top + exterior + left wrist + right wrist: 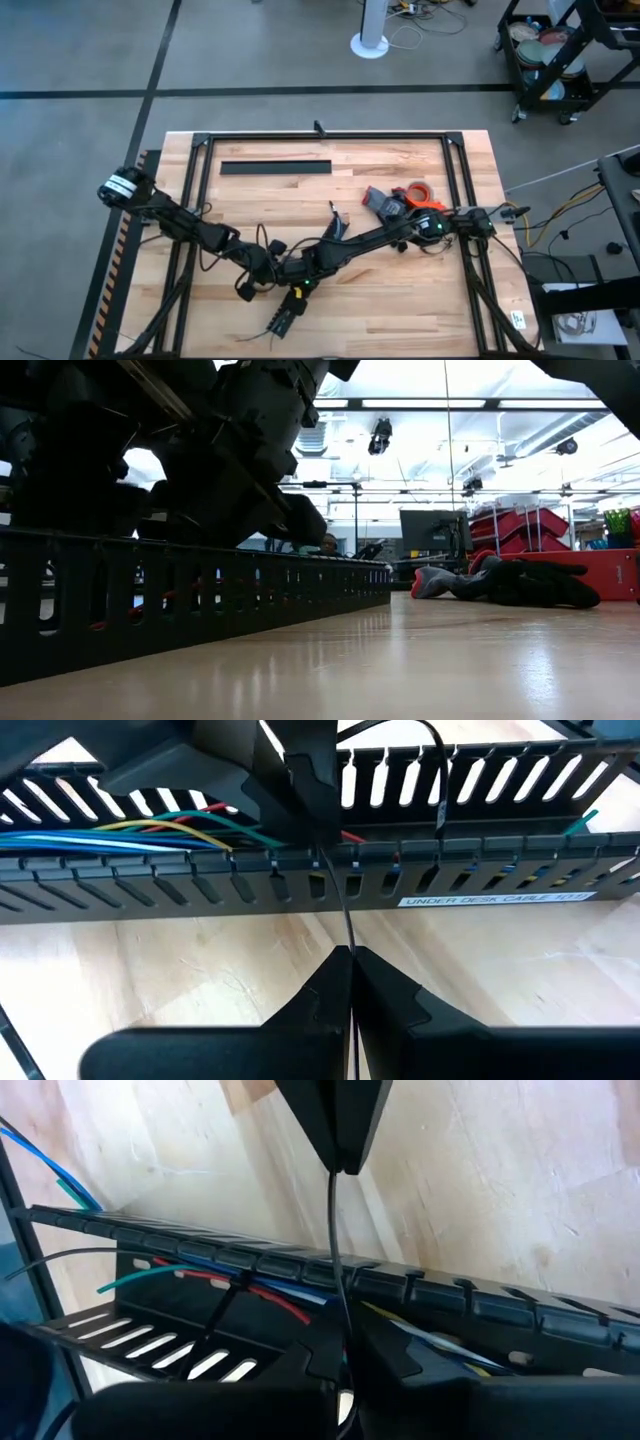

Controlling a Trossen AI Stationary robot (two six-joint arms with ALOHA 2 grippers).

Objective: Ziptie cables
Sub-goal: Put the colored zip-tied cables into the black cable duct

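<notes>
Clearly the ziptie (345,920) is shared by both arms: the left gripper (346,958) has its jaws pinched narrow on one end, and the right gripper (342,1348) seems to have its jaws closed on the other end, just across the cable duct (480,880). Between the two sets of jaws the strip runs straight over the duct's slotted wall. The cables (120,835), blue, yellow, green and red strands, lie inside the duct, just beyond the left jaws and right in front of the right jaws.

I judge the ziptie to be light, thin and springy: stiff enough to hold a line, slick enough to slide out of a loose pinch. It is best gripped close to its tip, flat side between the jaws. The cables look soft and limp, so they should be cinched as a bunch rather than picked one by one.

Only the wrist views show the strip and the coloured strands. The high view shows just the two arms meeting over the wooden surface (420,290), well away from an orange tape roll (418,190). The low view gives the duct's side and dark arm bulk, not the jaws
</notes>
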